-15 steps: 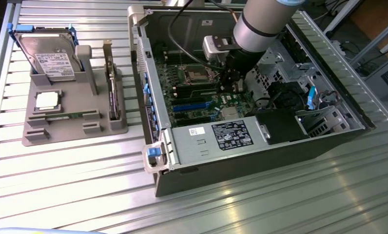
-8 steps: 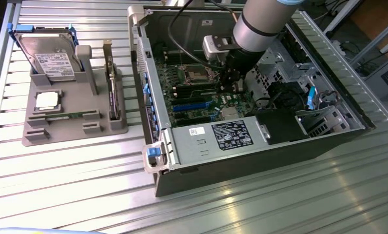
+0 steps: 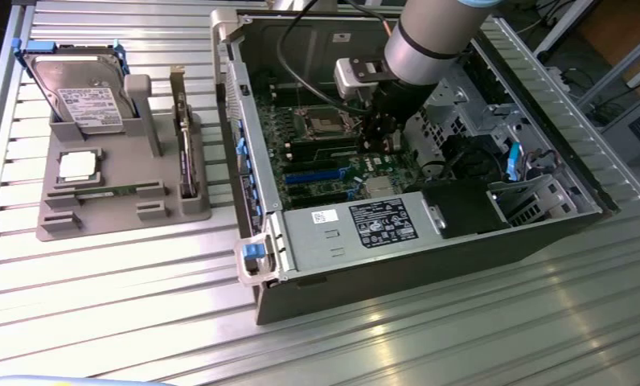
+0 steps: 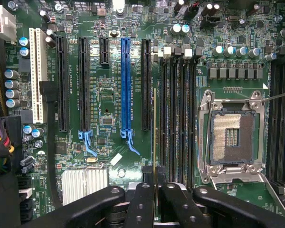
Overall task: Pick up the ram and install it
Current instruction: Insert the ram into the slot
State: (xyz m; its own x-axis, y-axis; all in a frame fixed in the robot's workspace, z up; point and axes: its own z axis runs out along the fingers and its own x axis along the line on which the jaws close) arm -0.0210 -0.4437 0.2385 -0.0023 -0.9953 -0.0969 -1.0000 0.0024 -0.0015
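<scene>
My gripper [image 4: 155, 189] is shut on the ram [image 4: 155, 137]. In the wrist view the ram shows edge-on as a thin greenish-gold strip running out from between the two black fingers [image 4: 141, 202]. It hangs over the motherboard [image 4: 109, 99], just beside the bank of black memory slots [image 4: 178, 114] next to the empty processor socket [image 4: 232, 135]. Whether its edge touches a slot I cannot tell. In the exterior view the gripper [image 3: 380, 133] reaches down into the open computer case [image 3: 258, 169], above the green board.
On the exterior view's left a grey holder [image 3: 116, 211] carries a hard drive [image 3: 79, 90], a square silver chip [image 3: 79, 165], a dark upright card [image 3: 186, 153] and a narrow green board [image 3: 105, 193]. Cables [image 3: 298, 64], a power supply [image 3: 368, 221] and drive cages crowd the case.
</scene>
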